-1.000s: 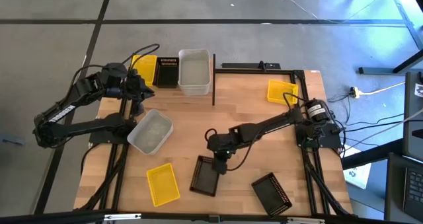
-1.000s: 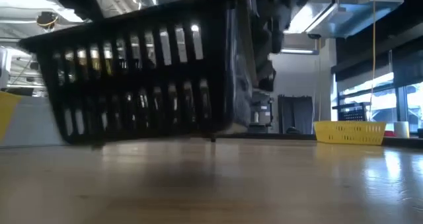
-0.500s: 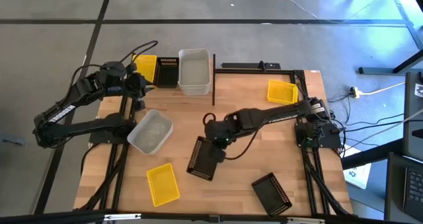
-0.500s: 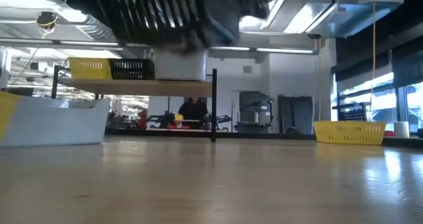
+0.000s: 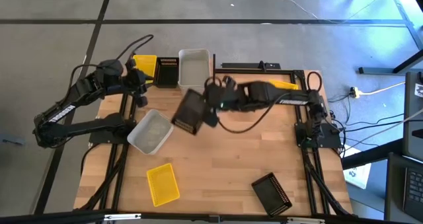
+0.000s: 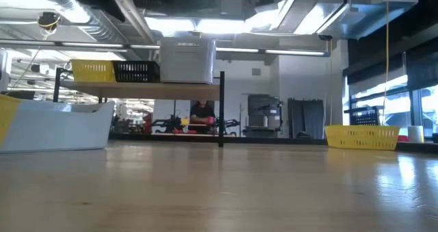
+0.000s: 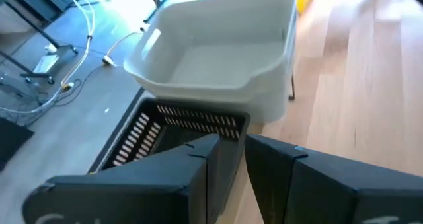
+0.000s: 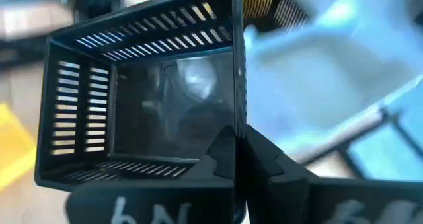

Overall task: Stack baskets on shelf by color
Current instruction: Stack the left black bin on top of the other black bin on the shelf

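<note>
On the shelf [image 6: 137,89] at the far left stand a yellow basket [image 5: 145,67], a black one [image 5: 168,71] and a white one [image 5: 195,71]. My left gripper [image 7: 232,159] hovers just before the black one, open by a narrow gap, with nothing between its fingers. My right gripper [image 5: 210,105] is shut on another black basket [image 5: 192,112], high above the table's middle. A white basket [image 5: 151,130], a yellow one [image 5: 162,183] and a black one [image 5: 271,192] rest on the tabletop. My right gripper pinches the rim of one side wall [image 8: 236,128] of the black basket, one finger inside and one outside. The fingers slant down from the table's right. The basket hangs tipped, its open top turned toward the gripper, clear of the table.
A further yellow basket [image 6: 363,136] sits at the far right, partly under my right arm. The shelf's black upright divider [image 5: 213,85] stands right of the white basket, and a black rail [image 5: 258,67] runs along the far edge. Bare wood lies at the table's middle and near side.
My right gripper has risen from the table's near middle and swung toward the far edge and the shelf. It has taken the black basket along. The basket, already off the tabletop, has risen higher and tipped over.
</note>
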Robot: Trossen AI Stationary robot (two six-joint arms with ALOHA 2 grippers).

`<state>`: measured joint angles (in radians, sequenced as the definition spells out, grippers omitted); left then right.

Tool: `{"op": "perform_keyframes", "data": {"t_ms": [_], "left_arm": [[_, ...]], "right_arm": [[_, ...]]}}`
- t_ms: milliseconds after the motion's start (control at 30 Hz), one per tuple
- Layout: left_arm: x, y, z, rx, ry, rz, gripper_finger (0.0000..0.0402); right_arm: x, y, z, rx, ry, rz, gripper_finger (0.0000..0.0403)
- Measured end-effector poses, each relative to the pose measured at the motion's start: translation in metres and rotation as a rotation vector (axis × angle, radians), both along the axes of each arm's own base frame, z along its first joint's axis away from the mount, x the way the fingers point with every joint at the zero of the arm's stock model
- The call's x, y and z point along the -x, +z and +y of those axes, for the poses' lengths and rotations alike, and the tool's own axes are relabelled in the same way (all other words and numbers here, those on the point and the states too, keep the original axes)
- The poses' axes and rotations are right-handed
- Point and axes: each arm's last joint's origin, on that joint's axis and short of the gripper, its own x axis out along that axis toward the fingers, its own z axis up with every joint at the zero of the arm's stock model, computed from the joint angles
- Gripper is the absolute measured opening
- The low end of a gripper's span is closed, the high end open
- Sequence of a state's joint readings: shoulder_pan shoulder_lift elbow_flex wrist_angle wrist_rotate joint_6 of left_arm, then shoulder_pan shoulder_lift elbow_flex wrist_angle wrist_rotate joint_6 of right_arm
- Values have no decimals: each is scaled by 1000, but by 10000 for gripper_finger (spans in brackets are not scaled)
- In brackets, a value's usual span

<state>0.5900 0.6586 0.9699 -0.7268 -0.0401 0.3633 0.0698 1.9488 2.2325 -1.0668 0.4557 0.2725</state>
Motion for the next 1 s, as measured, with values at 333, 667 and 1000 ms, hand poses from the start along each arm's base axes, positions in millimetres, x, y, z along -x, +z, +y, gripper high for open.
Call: {"op": "perform_keyframes", "data": {"t_ms": [333, 667, 1000], "left_arm": [[12, 20, -8, -63, 18, -224, 66], [18, 38, -16, -155, -95, -396, 66], [-9, 51, 3, -280, -74, -463, 66]], "right_arm": [[-7, 19, -48, 211, 39, -61, 0], [-11, 32, -79, 408, -6, -94, 0], [-26, 32, -86, 577, -44, -99, 0]]}}
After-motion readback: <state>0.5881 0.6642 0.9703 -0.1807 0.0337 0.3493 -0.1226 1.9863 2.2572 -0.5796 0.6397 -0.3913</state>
